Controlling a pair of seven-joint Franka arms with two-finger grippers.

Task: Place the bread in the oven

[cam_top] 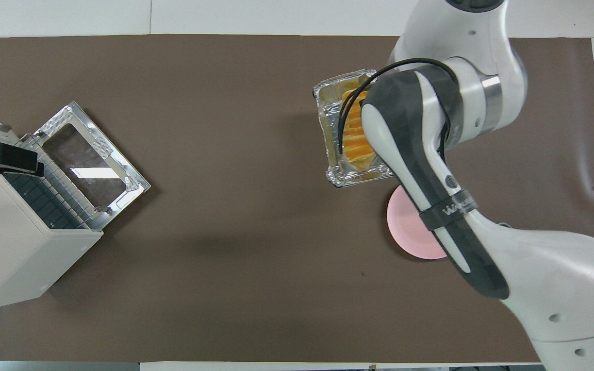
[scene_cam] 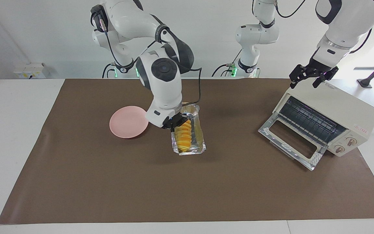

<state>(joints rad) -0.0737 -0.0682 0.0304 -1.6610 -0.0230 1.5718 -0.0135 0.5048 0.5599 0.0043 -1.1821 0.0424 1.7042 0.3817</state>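
**Bread and tray aloft, oven door already down**

While the right gripper [scene_cam: 174,125] is clamped on the right-hand long wall of the foil tray [scene_cam: 201,139], it holds that tray clear of the table over the middle of the brown mat [scene_cam: 187,195], a shadow showing beneath it. The bread [scene_cam: 184,136] lies lengthwise inside the tray, not gripped itself. Just toward the right arm's end of the table sits the pink plate [scene_cam: 127,122], bare. Well apart, at the left arm's end, the oven [scene_cam: 336,112] stands with its door [scene_cam: 291,144] dropped flat and the wire rack exposed. The left gripper [scene_cam: 308,79] hangs over the oven's top with its fingers spread, holding nothing, waiting. By my judgement the opening and the pickup are done; the carry to the oven, the slide onto the rack and perhaps the closing of the door are left.
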